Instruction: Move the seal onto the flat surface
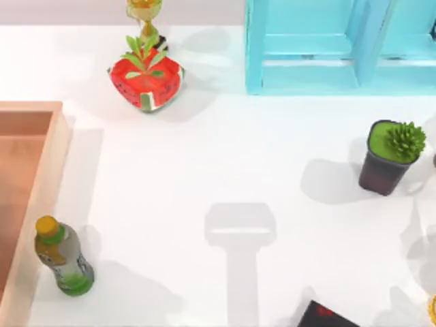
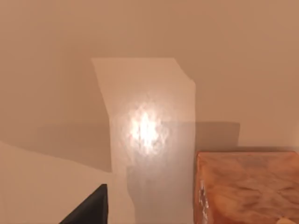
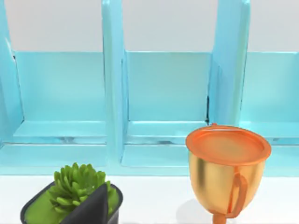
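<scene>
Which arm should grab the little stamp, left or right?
Probably left: its wrist view has what looks like the seal, orange-tan, close by on brown flooring like the wooden tray. The right wrist view faces the turquoise shelf on the other side.

Open tabletop (image 1: 204, 163) between planter (image 1: 146, 78), bottle (image 1: 65, 259)

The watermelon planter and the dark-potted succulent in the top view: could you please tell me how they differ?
The watermelon planter is red with green rind edges; the succulent pot is dark, nearly black. The planter holds thin, leafy shoots; the pot holds a compact spiky rosette. The planter stands at the far left-centre, the pot near the right edge. Both stand upright on the white tabletop.
</scene>
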